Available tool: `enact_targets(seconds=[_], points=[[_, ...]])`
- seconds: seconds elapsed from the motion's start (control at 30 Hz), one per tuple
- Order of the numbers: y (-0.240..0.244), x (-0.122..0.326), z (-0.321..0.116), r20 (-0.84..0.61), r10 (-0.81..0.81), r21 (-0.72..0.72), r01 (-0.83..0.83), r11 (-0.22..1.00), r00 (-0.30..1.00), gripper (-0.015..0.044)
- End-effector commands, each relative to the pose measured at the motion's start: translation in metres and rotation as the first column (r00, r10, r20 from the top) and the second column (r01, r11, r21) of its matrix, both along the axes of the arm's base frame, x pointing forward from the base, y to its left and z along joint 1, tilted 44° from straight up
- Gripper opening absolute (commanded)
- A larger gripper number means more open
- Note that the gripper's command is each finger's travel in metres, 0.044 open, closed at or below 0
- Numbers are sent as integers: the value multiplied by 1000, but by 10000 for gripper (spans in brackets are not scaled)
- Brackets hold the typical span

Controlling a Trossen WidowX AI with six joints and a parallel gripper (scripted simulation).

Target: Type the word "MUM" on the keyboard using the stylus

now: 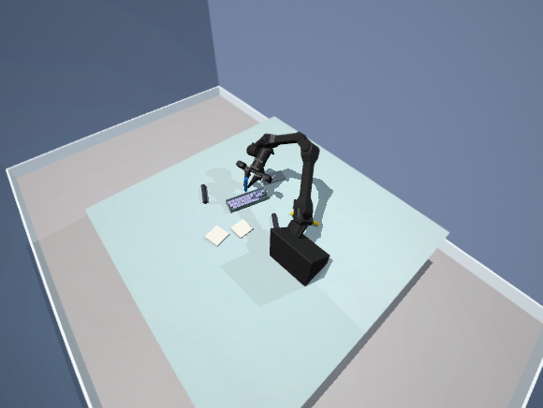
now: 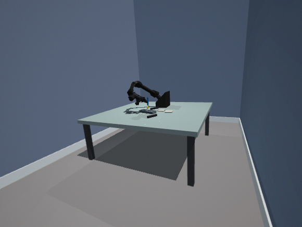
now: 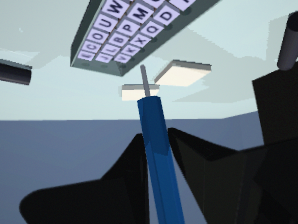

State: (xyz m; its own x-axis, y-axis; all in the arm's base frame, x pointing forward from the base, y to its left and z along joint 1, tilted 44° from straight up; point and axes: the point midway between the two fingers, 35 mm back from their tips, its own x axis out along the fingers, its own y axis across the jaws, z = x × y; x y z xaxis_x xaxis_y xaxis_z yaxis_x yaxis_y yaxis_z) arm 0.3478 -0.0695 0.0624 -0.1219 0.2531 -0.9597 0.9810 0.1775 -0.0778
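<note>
The keyboard (image 1: 245, 201) (image 2: 147, 111) (image 3: 117, 31) has a dark frame and pale lettered keys. It lies on the desk, and an M key shows near the top edge of the wrist view. My gripper (image 1: 248, 182) (image 2: 147, 101) (image 3: 155, 136) is shut on the blue stylus (image 1: 245, 184) (image 2: 148, 100) (image 3: 154, 117). The stylus stands nearly upright in the top and exterior views. Its thin grey tip shows in the wrist view. The stylus is above the desk, near the keyboard's far edge in the top view. Contact with a key cannot be made out.
Two cream pads (image 1: 216, 235) (image 1: 242, 228) (image 2: 168, 111) (image 2: 161, 110) lie on the keyboard's near side in the top view. One dark cylinder (image 1: 204, 194) (image 2: 152, 115) lies left of the keyboard, another (image 1: 274, 221) (image 2: 154, 108) beside the arm's base (image 1: 300, 257). A flat grey object (image 1: 277, 177) lies beyond the gripper.
</note>
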Motion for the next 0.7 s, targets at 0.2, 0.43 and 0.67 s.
enact_targets(seconds=[0.2,0.43,0.67], points=[[0,6,5,-37,-130,10,131,991,991,0],[-21,3,-18,-37,-130,9,131,991,991,0],[-24,3,-20,-37,-130,9,131,991,991,0]])
